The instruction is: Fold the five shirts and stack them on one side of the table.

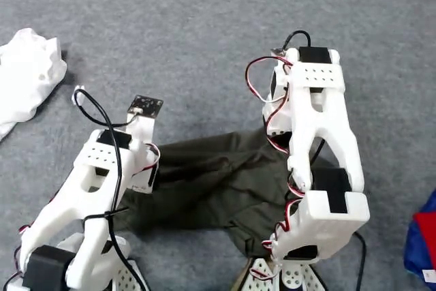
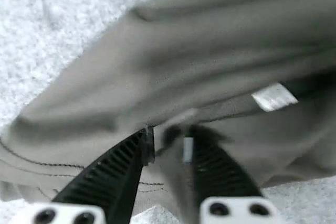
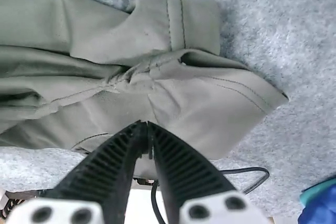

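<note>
Grey carpeted table (image 1: 204,46) bears a crumpled olive shirt (image 1: 204,182). Left gripper (image 2: 168,142) is closing on its fabric; right gripper (image 3: 146,127) hangs closed over it, holding nothing.

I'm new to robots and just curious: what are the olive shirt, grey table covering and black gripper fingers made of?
Olive shirt: soft matte cloth, likely cotton; it creases and shows stitched hems.
Table covering: grey and fuzzy, felt or carpet-like.
Right gripper's fingers: black, ribbed hard plastic, probably printed.
</note>
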`<state>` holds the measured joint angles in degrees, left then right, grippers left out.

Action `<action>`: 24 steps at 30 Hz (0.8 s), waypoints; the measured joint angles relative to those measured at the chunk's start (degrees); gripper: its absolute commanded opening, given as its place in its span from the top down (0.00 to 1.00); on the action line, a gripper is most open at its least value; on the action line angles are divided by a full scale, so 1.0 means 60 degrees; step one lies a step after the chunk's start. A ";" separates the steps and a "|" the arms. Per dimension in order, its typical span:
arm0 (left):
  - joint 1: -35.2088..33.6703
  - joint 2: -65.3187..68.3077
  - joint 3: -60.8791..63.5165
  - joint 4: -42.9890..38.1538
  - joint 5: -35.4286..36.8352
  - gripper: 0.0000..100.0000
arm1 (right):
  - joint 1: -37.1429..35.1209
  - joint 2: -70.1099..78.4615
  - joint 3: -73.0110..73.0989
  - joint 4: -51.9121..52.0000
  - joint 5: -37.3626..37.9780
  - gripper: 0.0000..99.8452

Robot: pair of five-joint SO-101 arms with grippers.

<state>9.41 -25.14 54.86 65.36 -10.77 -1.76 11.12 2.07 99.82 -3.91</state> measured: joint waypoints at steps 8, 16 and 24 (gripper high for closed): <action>0.0059 0.0000 0.0000 0.0029 -0.0190 0.93 | 0.0000 0.0000 0.0000 -0.0015 0.0000 1.00; 0.0059 0.0000 -0.0908 0.2374 -0.0190 0.76 | 0.0000 0.0000 0.0000 -0.0015 0.0000 1.00; 0.0059 0.0000 -0.1656 0.3560 -0.0190 0.68 | 0.0000 0.0000 0.0000 -0.0015 0.0000 1.00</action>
<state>9.76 -25.14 44.92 86.73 -11.91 -1.76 11.12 2.07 99.74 -3.91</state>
